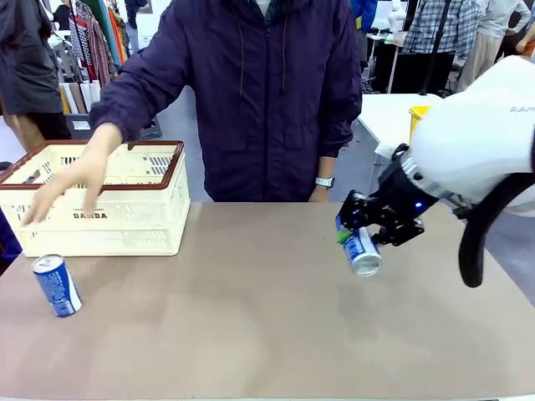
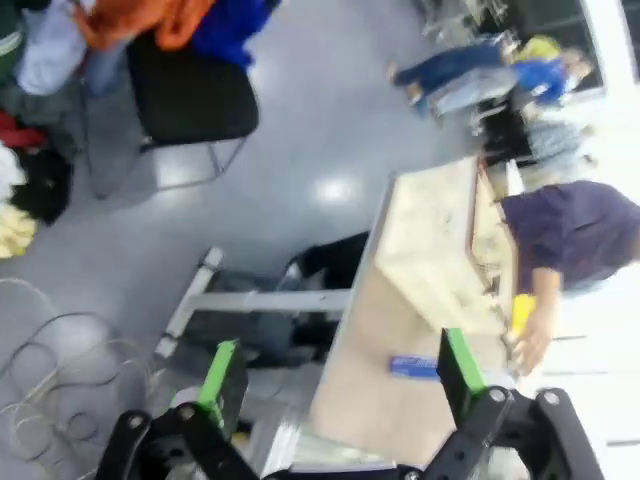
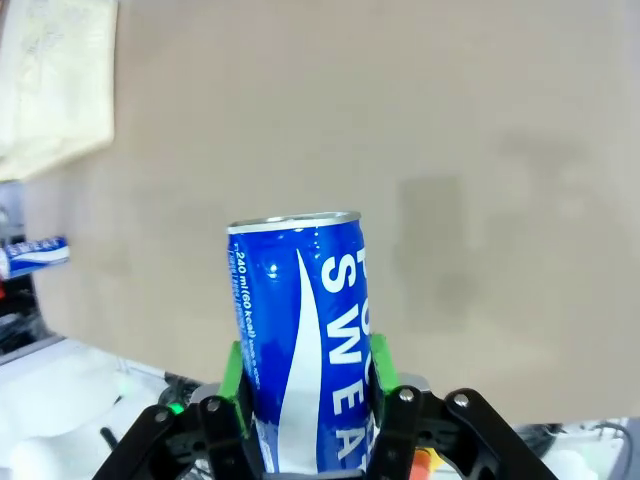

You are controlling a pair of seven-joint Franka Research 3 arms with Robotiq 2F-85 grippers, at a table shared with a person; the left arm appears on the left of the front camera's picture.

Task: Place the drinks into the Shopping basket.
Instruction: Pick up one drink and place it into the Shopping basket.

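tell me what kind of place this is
Likely a demo booth in an exhibition hall: hanging clothes behind the person, passers-by beyond, and a basket and can staged on this table.

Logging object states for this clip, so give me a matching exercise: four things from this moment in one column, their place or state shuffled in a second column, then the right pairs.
Things:
1. left-side can
2. right-side can
3. Shopping basket
4. left gripper

Places or states:
A. open, nothing between its fingers
B. a person's hand at its near wall
C. held above the table by the right gripper
D. resting on the table

Pairs: 1-D, 2-C, 3-B, 4-A
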